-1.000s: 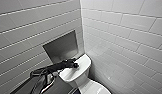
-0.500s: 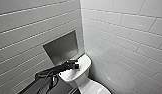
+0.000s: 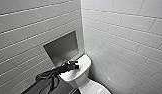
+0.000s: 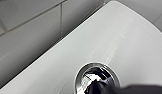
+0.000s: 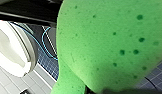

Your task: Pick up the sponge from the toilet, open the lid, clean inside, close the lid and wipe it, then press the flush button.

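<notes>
Slippage is the risk: my left gripper (image 3: 72, 65) hangs over the round chrome-rimmed flush button (image 4: 97, 77) atop the glossy white ceramic toilet (image 3: 84, 62), and an off-centre push could skid onto bare tank. Left jaws, apart or together: I cannot tell. Right jaws clamp the bright green porous sponge (image 5: 109, 45) beside the bowl; loosened, it drops. One button, one toilet, one sponge.

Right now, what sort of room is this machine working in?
Most likely a bathroom or toilet stall: a white toilet stands near the corner, the walls are covered in pale tiles, and a flush button sits in the tank top.
</notes>
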